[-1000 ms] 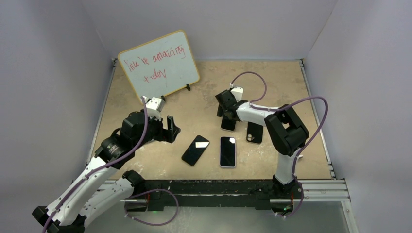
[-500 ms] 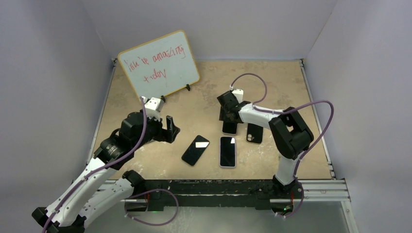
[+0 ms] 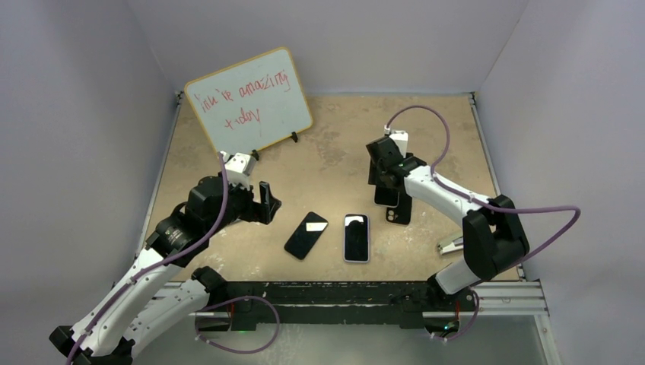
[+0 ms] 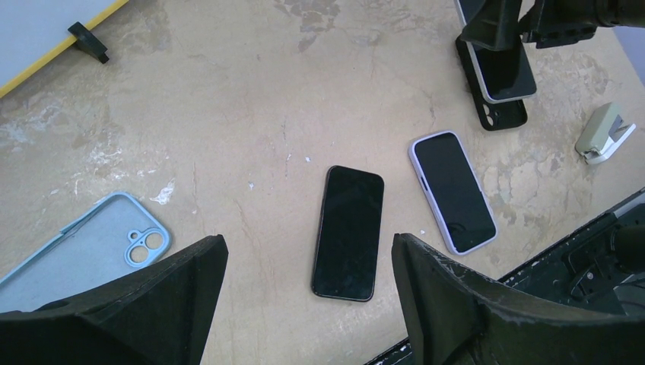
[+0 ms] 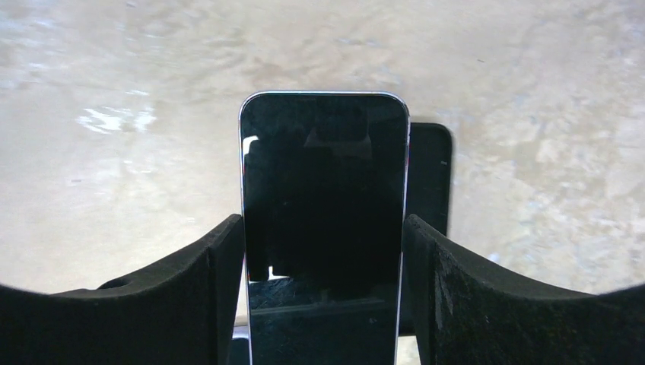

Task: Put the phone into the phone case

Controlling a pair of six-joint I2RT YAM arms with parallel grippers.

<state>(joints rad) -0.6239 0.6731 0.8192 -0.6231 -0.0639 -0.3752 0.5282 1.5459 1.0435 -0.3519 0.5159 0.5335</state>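
I saw plain pale-grey panel walls [image 3: 335, 38] closing in three sides of a mottled beige stone-look tabletop [image 3: 327, 129]. A black metal rail [image 3: 342, 292] ran along its near edge. The light was soft and even, with only faint shadows.

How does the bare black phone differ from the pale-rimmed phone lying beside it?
The bare black phone has dark edges; the pale-rimmed phone has a light border, seemingly a case. The bare black phone lies slanted in the top view; the pale-rimmed phone lies nearly straight. Both lie flat, dark screens up.
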